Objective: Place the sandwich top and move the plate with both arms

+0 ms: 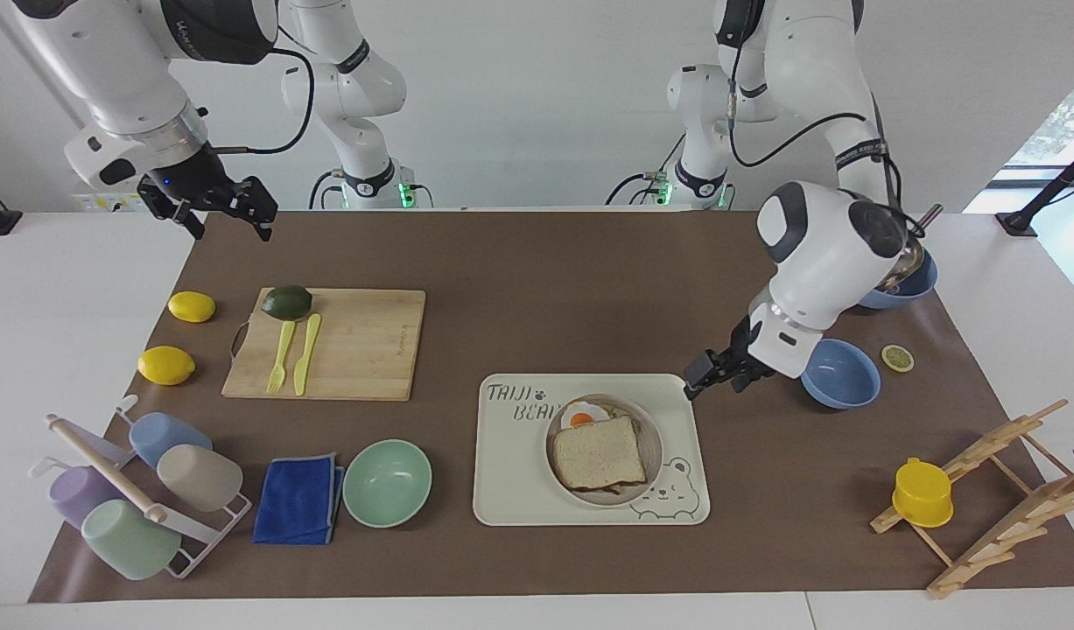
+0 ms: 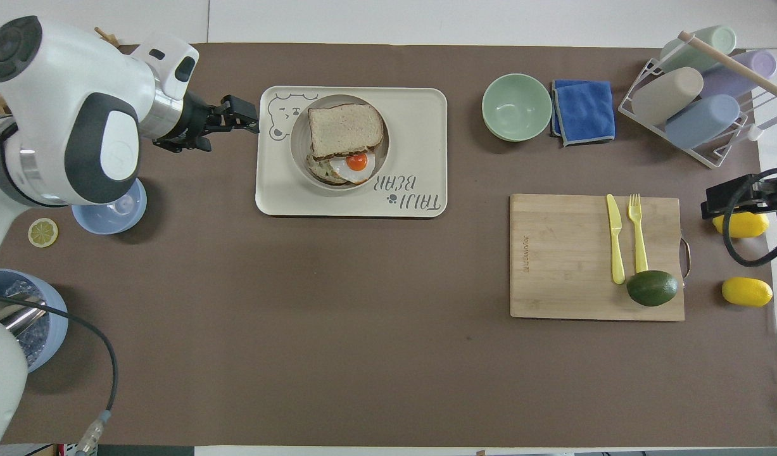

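Note:
The sandwich top lies on a bread slice with a fried egg, partly covering it, on the round plate. The plate stands on the cream bear tray. In the overhead view the sandwich top covers the part of the plate farther from the robots, and the egg shows at the nearer part. My left gripper is open and empty, raised over the mat beside the tray's edge; it also shows in the overhead view. My right gripper is open and waits above the table's corner.
A mint bowl, a blue cloth and a cup rack stand toward the right arm's end. A cutting board bears an avocado, fork and knife; lemons lie beside it. Blue bowls and a wooden rack stand at the left arm's end.

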Available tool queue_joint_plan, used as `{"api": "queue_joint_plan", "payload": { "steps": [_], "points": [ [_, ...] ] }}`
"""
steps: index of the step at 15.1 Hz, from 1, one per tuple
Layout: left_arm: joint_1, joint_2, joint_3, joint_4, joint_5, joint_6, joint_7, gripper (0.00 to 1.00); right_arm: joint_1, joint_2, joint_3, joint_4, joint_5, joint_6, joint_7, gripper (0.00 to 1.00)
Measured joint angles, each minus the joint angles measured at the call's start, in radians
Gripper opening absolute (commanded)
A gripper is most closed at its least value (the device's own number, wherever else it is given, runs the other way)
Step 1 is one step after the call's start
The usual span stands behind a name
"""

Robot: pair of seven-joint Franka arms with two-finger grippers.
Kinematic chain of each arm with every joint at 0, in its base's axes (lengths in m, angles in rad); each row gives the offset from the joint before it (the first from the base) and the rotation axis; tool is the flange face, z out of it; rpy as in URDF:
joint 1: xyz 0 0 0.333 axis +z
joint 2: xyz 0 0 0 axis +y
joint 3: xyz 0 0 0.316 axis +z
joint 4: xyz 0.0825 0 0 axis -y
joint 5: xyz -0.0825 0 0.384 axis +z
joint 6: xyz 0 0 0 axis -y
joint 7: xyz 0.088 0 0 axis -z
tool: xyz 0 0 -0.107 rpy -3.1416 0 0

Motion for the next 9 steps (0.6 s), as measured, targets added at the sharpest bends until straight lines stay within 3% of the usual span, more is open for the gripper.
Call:
{"api": "queue_joint_plan", "payload": {
  "steps": [9],
  "points": [
    [0.015,-0.308,0.034,-0.001,0.180,-0.394,0.021,1.00,0.000,0.000,0.000,0.000,0.000,0.000,0.000,1.00]
  ]
}}
